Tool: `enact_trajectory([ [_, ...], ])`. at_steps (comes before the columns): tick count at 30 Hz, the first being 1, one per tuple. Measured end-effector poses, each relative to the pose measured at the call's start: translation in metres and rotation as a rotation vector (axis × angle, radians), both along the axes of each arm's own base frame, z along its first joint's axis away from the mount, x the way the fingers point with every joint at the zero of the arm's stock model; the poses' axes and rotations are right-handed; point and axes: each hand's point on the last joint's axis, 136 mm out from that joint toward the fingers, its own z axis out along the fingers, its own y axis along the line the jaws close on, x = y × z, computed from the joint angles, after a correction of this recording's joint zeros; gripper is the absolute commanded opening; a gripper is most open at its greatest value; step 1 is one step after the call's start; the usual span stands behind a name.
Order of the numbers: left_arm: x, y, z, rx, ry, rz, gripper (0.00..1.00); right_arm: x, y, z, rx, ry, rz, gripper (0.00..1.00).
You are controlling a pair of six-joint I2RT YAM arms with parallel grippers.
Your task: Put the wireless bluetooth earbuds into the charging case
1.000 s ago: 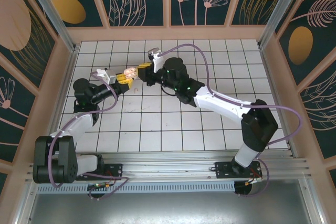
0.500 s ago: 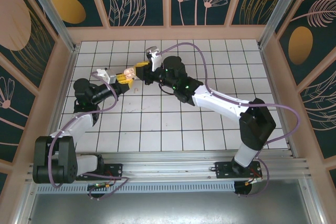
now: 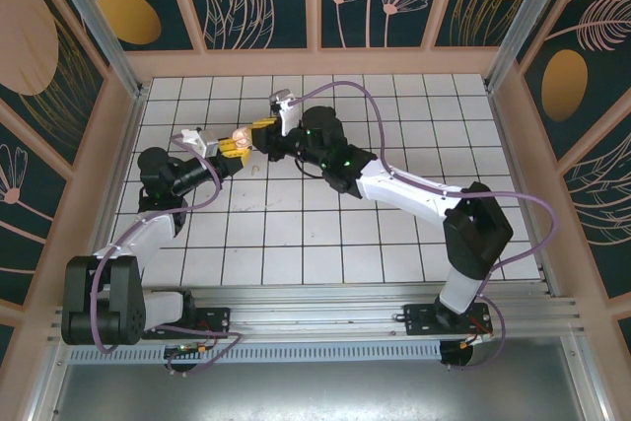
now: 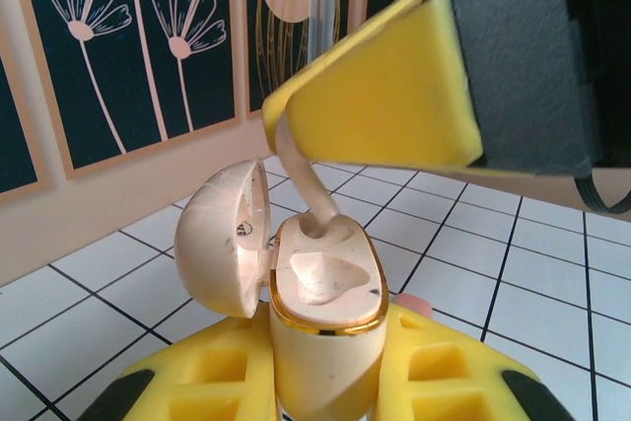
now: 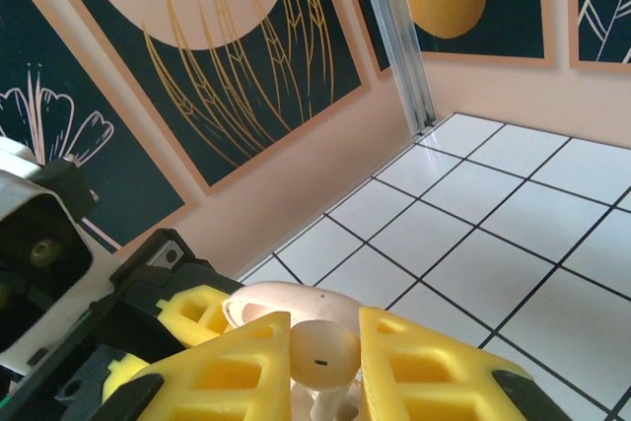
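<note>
Since a second ago the right arm has swung left and farther out over the white tiled worktop [image 3: 325, 234]. This has brought the right fingers [image 3: 258, 131] up against the left fingers [image 3: 227, 146] near the far left of the grid.

The left fingers, padded in yellow foam, are clamped around the lower body of the pale beige, pebble-shaped charging case [image 4: 325, 342]. The case is held upright, and its hinged lid [image 4: 222, 239] hangs open to the left.

The right fingers are closed on a pale beige stemmed wireless earbud [image 4: 299, 167], pinching its rounded head between the two yellow pads [image 5: 237, 362]. The stem angles down, and its tip touches inside the far end of the case's gold-rimmed cavity. Case and earbud are both held above the tiles.
</note>
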Motion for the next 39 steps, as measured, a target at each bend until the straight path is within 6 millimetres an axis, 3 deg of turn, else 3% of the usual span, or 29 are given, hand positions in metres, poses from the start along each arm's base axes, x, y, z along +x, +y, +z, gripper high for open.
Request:
enact_trajectory([
  [39, -0.0010, -0.0010, -0.0032, -0.007, 0.038, 0.000, 0.12, -0.0023, -0.0007, -0.0096, -0.115, -0.104, -0.026, 0.17],
])
